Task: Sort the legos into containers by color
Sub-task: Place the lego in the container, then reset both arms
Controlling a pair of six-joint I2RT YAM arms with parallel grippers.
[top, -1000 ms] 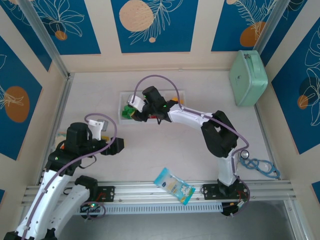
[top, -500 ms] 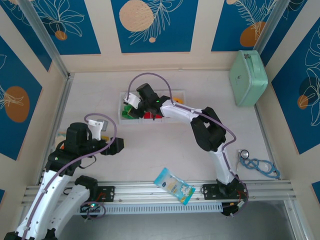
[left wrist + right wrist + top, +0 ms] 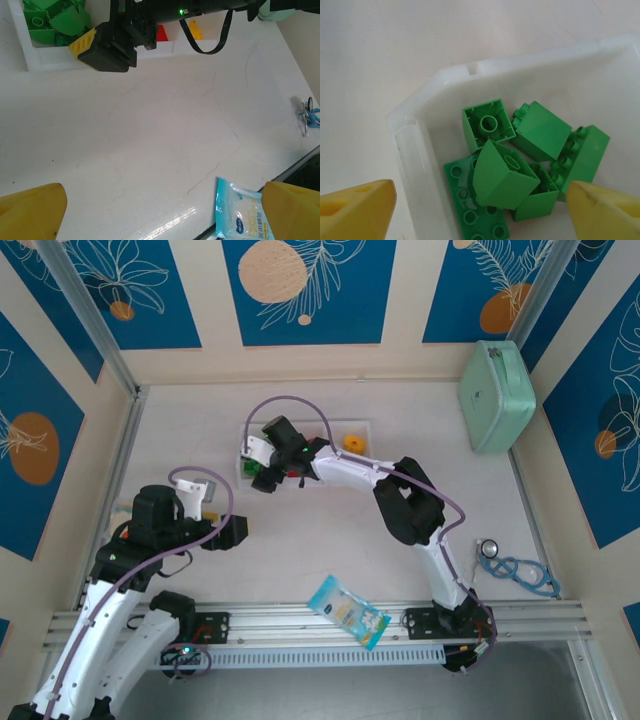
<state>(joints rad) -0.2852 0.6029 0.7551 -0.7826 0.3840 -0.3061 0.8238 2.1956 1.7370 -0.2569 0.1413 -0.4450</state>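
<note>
Green studded plastic bricks (image 3: 505,175), blocky, jumbled; glossy white tray (image 3: 420,165), rounded corner.

A corner compartment of the white tray (image 3: 412,150) sits on the pale table (image 3: 395,50) and holds a loose pile of green Lego bricks (image 3: 502,175). One square brick (image 3: 487,127) lies hollow side up, and a flat studded plate (image 3: 467,212) lies against the tray wall. The right gripper (image 3: 480,212) hangs over the pile with its yellow fingertips (image 3: 355,210) spread wide and nothing between them.
</note>
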